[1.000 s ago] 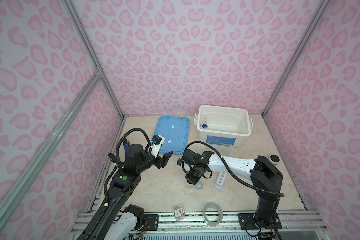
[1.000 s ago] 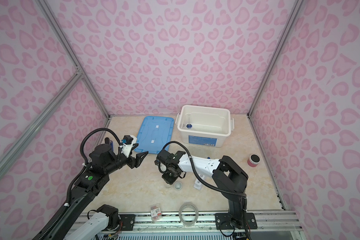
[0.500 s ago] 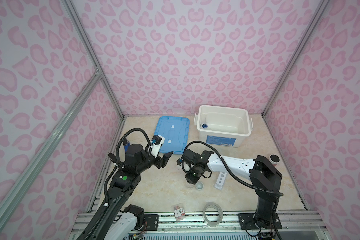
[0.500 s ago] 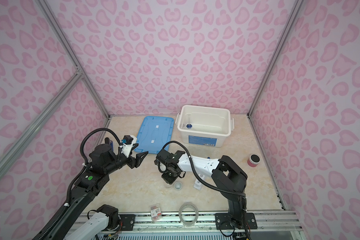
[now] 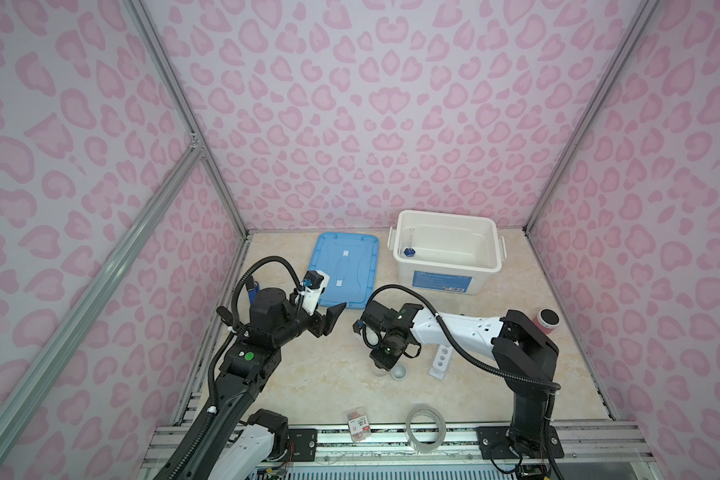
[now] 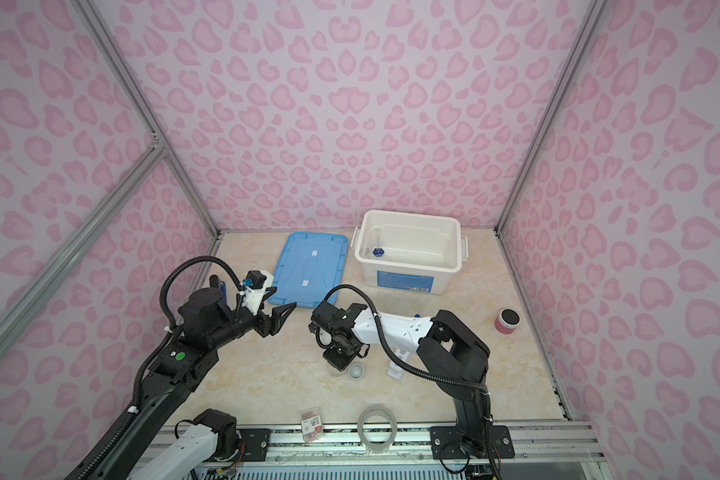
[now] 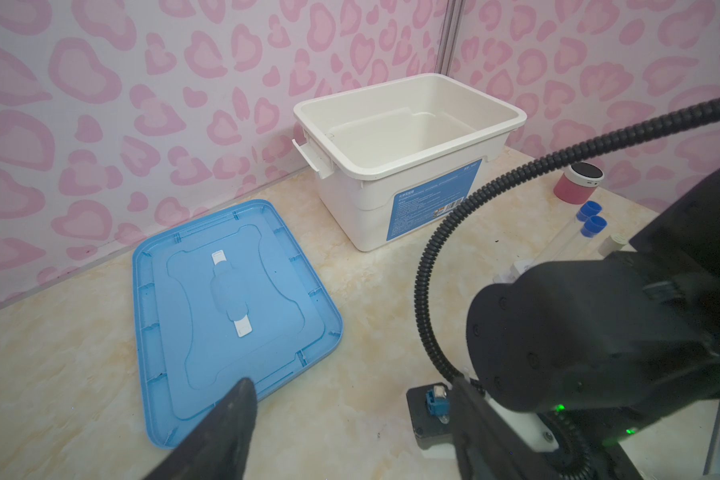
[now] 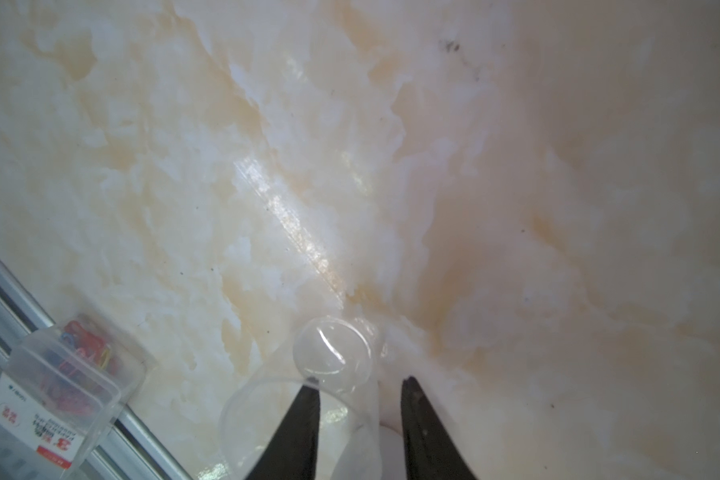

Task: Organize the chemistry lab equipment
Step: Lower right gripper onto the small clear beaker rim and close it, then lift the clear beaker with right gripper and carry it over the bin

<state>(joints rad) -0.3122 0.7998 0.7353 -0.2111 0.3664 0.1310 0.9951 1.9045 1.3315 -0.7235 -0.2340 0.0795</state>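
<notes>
My right gripper (image 5: 381, 366) points straight down at the tiny glass dish (image 8: 333, 357). One fingertip (image 8: 308, 399) is inside the dish and the other is outside, a small gap on each side of the clear wall. The small white cup (image 5: 399, 372) stands right beside it, touching or nearly so. The white rack (image 5: 441, 362) lies further right, partly under the arm. Two blue-capped test tubes (image 7: 591, 220) lie beyond that arm. The blue-based cylinder (image 5: 409, 251) rests inside the white bin (image 5: 443, 281). My left gripper (image 5: 329, 320) hovers open and empty near the blue lid's (image 5: 344, 270) front corner.
A pink jar with a black top (image 5: 547, 322) stands at the right. The clear tape roll (image 5: 425, 428) and the red-labelled packet (image 5: 359, 424) sit at the front edge. A small blue object (image 5: 252, 291) stands behind the left arm by the wall.
The right jaws have narrowed around the glass dish's wall. Both arms have stayed almost still, and the left gripper is unchanged.
</notes>
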